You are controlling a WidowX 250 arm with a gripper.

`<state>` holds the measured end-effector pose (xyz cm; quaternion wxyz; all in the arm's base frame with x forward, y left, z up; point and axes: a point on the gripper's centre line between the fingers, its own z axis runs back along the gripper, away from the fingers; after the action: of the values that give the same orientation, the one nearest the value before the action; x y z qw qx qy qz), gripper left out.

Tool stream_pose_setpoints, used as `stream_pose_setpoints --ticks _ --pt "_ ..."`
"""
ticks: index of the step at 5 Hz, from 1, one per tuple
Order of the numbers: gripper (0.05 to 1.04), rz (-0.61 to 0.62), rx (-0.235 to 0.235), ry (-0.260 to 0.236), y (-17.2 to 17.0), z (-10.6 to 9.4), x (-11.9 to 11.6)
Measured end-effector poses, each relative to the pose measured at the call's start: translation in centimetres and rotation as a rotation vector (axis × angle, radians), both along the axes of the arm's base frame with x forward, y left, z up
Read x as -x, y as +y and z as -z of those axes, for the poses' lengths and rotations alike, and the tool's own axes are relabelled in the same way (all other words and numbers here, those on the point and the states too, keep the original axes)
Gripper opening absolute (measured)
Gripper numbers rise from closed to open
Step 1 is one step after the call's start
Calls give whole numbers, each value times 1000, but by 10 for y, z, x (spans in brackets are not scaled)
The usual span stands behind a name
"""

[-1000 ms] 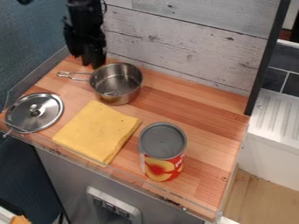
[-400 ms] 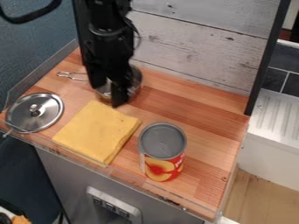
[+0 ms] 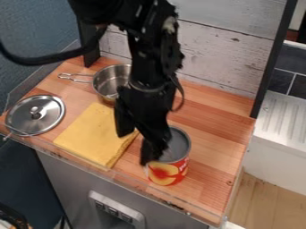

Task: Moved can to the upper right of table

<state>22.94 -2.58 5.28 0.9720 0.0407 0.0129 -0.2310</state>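
- The black robot arm (image 3: 154, 51) enters from the top edge of the view and hangs down over the middle of the table (image 3: 218, 147).
- Its upper part is bulky and lies toward the upper left, with a thick black cable (image 3: 51, 60) that makes a curve beside it.
- Below this, the arm goes down steeply, and it passes in front of the right side of the metal pot (image 3: 110, 82).
- The gripper (image 3: 135, 147) points downward, a little tilted, at the upper left side of the can (image 3: 169, 173).
- Its two fingers (image 3: 124, 123) are spread, with a visible gap between them, and they pinch nothing.
- One finger is above the right part of the yellow cloth (image 3: 92, 134); the other one covers the left part of the can's top. Whether this finger touches the can, one cannot tell.
- The can stands upright on the front right part of the table, to the right of the cloth and apart from it.
- The pot is behind the cloth, its handle toward the left.
- The round metal lid (image 3: 48, 118) lies at the left edge, beside the cloth.
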Motion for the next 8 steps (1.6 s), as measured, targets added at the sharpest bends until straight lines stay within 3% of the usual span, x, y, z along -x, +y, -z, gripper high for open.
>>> stream_pose_setpoints --ticks 1,2,3,5,6,8 --pt "1001 16 -11 27 -16 7 15" --pt "1001 -3 -33 17 -27 6 22" --pt "1001 -76 -15 14 -30 8 17" --pt "999 -207 -18 53 -25 18 -15" --pt "1000 -238 -52 61 -22 19 -27" --pt "1000 -244 -80 31 -20 19 -49"
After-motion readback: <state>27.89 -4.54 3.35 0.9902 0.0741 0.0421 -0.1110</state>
